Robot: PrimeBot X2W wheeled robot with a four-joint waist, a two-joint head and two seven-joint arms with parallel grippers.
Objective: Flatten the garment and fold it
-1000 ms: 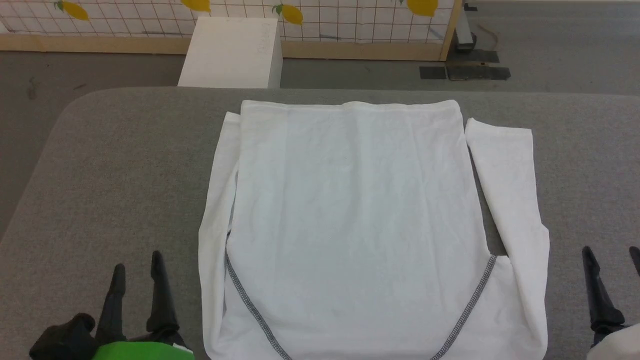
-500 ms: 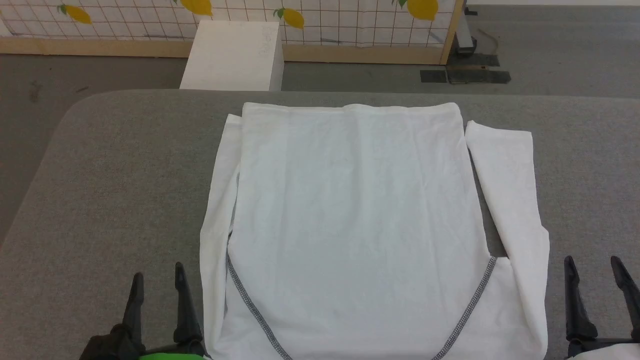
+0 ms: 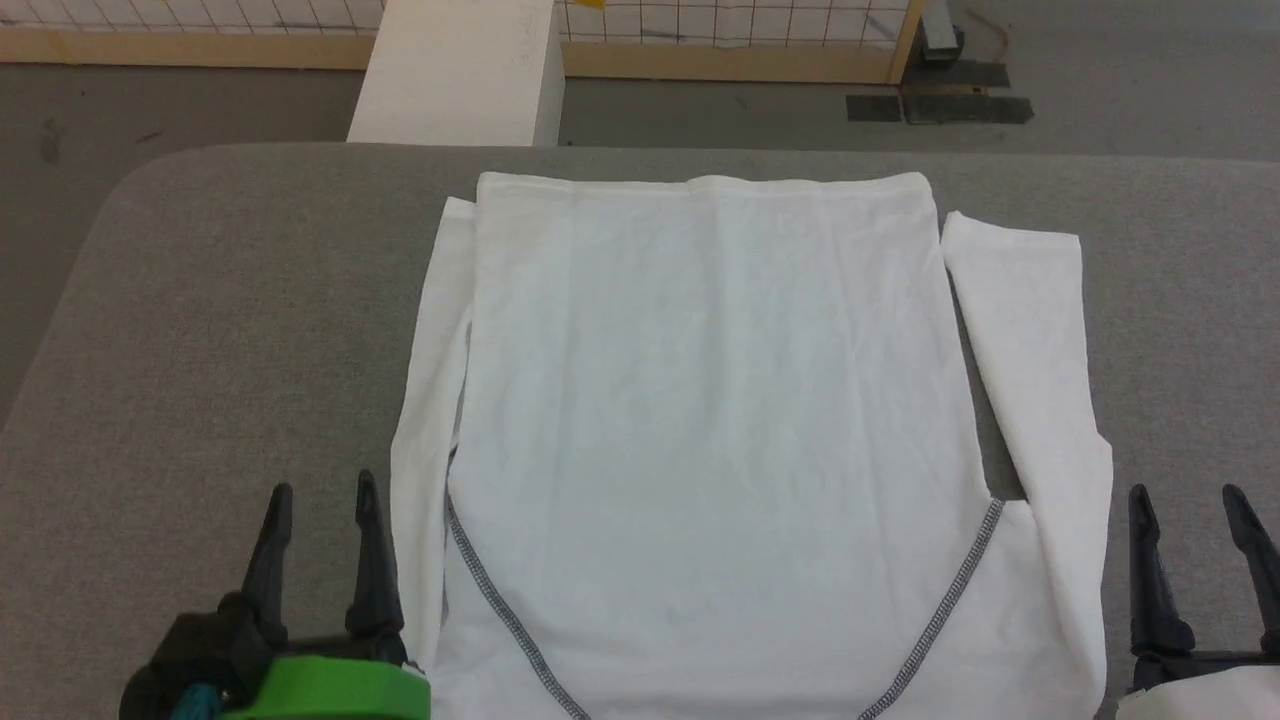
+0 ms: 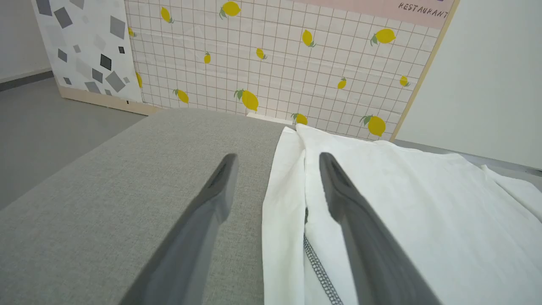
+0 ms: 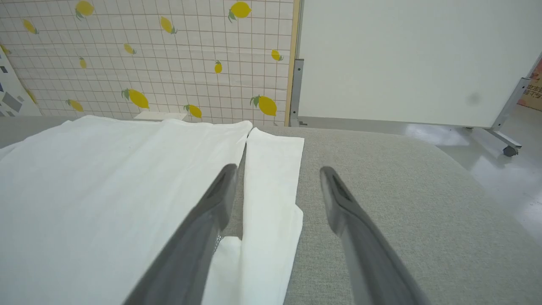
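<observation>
The left tool [image 3: 322,486], lower left of the head view, and right tool [image 3: 1185,492], lower right, stand with jaws spread and empty, flanking the shirt [image 3: 700,400]. It lies flat mid-frame on the desk [image 3: 220,300], sleeves along its sides. It is likely light and limp; the sleeve edges beside each tool look the best hold. Bare desk lies to both sides; a box [image 3: 450,70] stands beyond its top edge.

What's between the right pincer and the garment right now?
In the head view, a strip of bare grey tabletop separates the right pincer from the garment.
</observation>
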